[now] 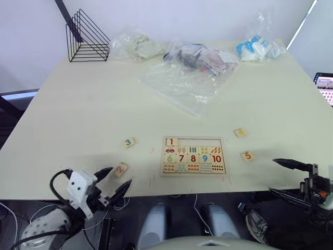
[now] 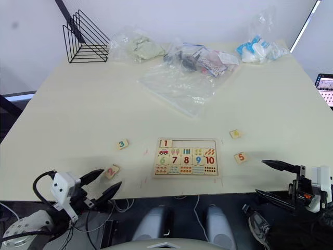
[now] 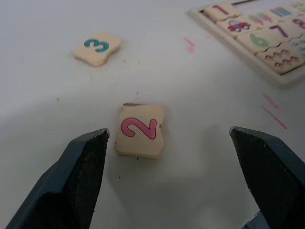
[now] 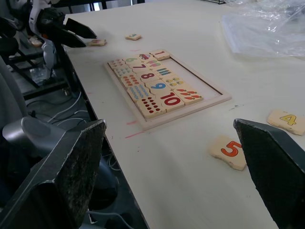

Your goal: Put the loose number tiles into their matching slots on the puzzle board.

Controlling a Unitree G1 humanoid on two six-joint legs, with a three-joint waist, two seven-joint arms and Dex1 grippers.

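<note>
My left fingers [image 3: 90, 162] stand spread and empty around the small light-wood tile with a pink 2 [image 3: 139, 130] on the pale tabletop [image 1: 104, 104]. My right fingers [image 1: 291, 164] also gape, near the orange 5 tile [image 1: 247, 155], right of the rimmed wooden puzzle board [image 1: 193, 155].

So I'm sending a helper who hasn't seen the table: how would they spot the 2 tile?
Start at the puzzle board near the table's front edge. Go toward the robot's left, to the tile by the left gripper, nearer the edge than the 3 tile. That 2 tile bears a pink digit; the 3 is green.
</note>
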